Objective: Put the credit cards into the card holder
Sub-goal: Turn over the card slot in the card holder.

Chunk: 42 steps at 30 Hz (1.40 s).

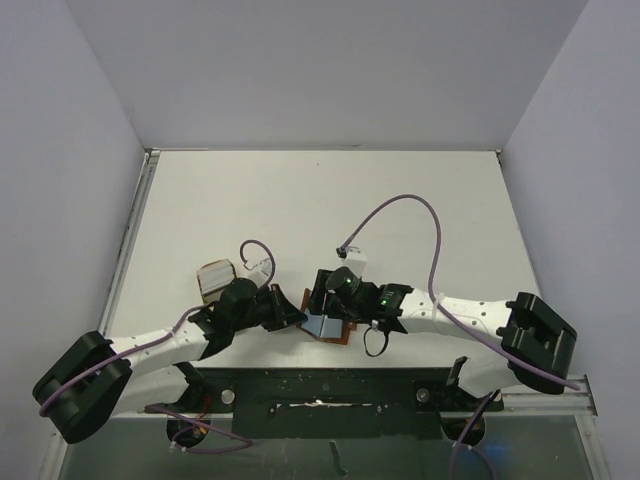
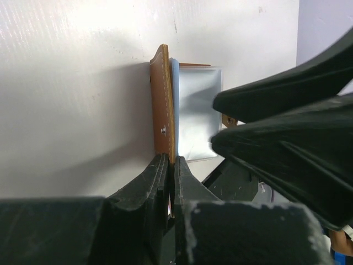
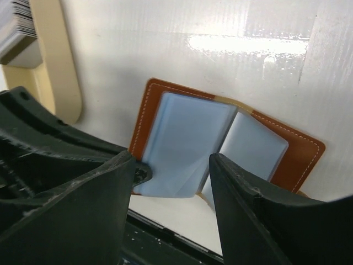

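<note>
Your left gripper [image 2: 170, 160] is pinched shut on the brown edge of the card holder [image 1: 326, 326], which lies open at the near side of the table [image 1: 320, 200], between the two arms. Hold it steady. Your right gripper [image 3: 171, 182] hangs over the open holder, fingers wide and carrying nothing. The credit cards [image 3: 19, 27] sit in the tan dish [image 3: 55, 66], farther off to the left. Fetch one and slide it in flat.

Lab: white table [image 1: 330, 200], plain partition walls [image 1: 330, 60]
</note>
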Motion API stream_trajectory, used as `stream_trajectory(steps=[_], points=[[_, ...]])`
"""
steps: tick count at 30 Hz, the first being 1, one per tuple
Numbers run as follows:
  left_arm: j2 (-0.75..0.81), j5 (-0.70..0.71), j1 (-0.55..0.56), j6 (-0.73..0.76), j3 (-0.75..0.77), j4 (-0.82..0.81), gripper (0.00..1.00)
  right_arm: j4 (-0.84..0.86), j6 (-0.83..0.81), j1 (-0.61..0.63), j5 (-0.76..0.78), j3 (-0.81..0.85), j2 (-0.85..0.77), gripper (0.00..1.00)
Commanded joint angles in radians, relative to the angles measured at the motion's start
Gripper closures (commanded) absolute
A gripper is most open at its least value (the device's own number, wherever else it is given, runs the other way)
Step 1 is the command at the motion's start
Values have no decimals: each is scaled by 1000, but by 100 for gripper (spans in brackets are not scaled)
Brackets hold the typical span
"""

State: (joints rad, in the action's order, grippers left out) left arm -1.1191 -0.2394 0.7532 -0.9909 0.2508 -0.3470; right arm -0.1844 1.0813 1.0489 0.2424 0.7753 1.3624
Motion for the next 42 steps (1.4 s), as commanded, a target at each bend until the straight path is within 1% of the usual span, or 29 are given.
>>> stream_trajectory(steps=[1, 5, 7, 9, 12, 13, 20, 22, 24, 26, 29, 32, 40, 42], points=[[23, 8, 9, -9, -8, -75, 98, 73, 37, 0, 38, 16, 38, 42], [26, 18, 11, -13, -15, -74, 86, 130, 61, -9, 22, -16, 68, 42], [22, 21, 11, -18, -20, -80, 84, 166, 68, -11, 10, -29, 81, 43], [18, 17, 12, -20, -20, -85, 85, 190, 74, -10, -4, -39, 98, 44], [16, 14, 12, -17, -18, -86, 98, 192, 80, -12, -8, -45, 117, 48], [16, 15, 14, -16, -18, -85, 100, 195, 83, -12, -8, -50, 118, 49], [19, 15, 14, -18, -25, -91, 100, 216, 98, -28, -1, -102, 95, 58], [19, 15, 14, -19, -24, -91, 100, 226, 98, -35, -8, -116, 89, 59], [19, 15, 14, -18, -22, -92, 92, 239, 97, -43, -17, -130, 90, 59], [18, 17, 14, -20, -21, -92, 89, 271, 97, -50, -37, -146, 96, 59], [11, 9, 14, -22, -19, -99, 89, 322, 104, -59, -69, -169, 113, 59], [4, 0, 14, -25, -18, -106, 89, 330, 108, -63, -85, -175, 126, 59], [10, 6, 15, -32, -25, -112, 89, 313, 111, -63, -83, -186, 110, 59], [11, 6, 15, -34, -25, -112, 87, 296, 114, -62, -75, -188, 104, 59]])
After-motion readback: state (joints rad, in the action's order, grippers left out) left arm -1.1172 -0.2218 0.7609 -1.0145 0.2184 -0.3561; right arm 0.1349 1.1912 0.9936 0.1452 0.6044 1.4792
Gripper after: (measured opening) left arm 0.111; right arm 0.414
